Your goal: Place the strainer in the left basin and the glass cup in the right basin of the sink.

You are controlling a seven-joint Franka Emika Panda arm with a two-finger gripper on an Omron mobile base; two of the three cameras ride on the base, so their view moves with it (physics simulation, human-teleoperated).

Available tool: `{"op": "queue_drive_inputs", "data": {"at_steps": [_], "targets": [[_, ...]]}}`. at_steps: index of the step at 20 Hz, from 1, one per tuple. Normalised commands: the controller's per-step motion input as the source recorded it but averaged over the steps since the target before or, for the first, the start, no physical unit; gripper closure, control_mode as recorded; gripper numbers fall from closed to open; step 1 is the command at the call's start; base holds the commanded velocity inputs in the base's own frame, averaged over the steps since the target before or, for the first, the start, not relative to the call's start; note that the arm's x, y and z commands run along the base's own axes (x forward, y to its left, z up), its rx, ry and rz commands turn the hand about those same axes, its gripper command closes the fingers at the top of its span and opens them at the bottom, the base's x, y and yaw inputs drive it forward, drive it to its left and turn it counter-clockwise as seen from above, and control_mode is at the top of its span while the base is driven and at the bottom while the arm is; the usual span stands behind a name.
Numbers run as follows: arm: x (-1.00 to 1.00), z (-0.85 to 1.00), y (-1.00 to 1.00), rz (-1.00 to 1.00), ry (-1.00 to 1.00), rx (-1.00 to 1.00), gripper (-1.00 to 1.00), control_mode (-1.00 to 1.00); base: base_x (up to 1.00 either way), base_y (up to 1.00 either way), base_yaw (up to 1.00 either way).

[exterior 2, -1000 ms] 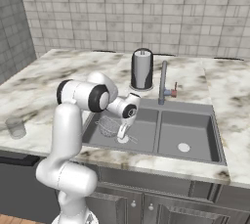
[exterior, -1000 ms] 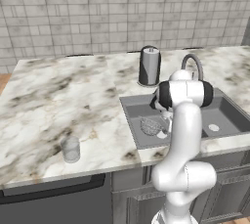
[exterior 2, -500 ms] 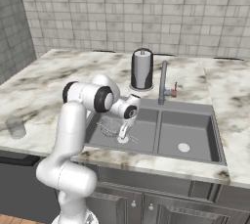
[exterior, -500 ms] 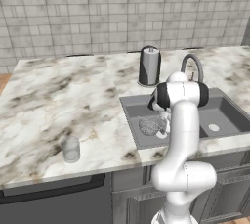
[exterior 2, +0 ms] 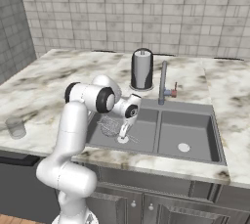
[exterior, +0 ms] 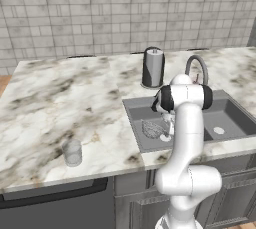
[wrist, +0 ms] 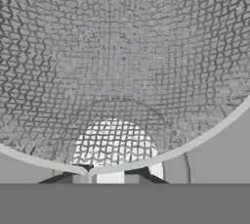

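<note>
The strainer, a silvery wire-mesh bowl, sits low in the left basin of the dark grey sink. My gripper reaches down at its right edge, over the white drain. In the hand view the strainer's mesh is very close. Its rim passes just above my two dark fingertips, which stand slightly apart and wider than the wire. The glass cup stands on the counter near the front edge, far left of the sink. The right basin holds nothing.
A tall dark steel canister stands on the counter behind the sink. The gooseneck faucet rises behind the divider. Marble counter stretches wide to the left, and a tiled wall closes the back.
My arm has shifted only slightly and the hand stays low in the left basin. The strainer rests in the same place on the basin floor.
</note>
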Motion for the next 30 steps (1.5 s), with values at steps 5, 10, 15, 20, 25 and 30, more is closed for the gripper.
{"op": "queue_drive_inputs", "data": {"at_steps": [5,10,15,20,25,30], "targets": [[-0.07,-0.22,0.01,0.0,0.0,0.0,-1.0,-1.0,0.0,0.0,0.0],[-0.02,-0.01,0.0,-0.11,0.0,0.0,-1.0,-1.0,0.0,0.0,0.0],[-0.03,0.14,0.0,-0.17,0.01,0.0,-1.0,-1.0,0.0,0.0,0.0],[-0.12,0.27,0.0,-0.19,0.01,0.0,-1.0,-1.0,0.0,0.0,0.0],[-0.15,0.34,-0.01,-0.18,0.02,0.0,-1.0,-1.0,0.0,0.0,0.0],[-0.21,0.32,0.0,-0.22,0.01,-0.02,-1.0,-1.0,0.0,0.0,0.0]]}}
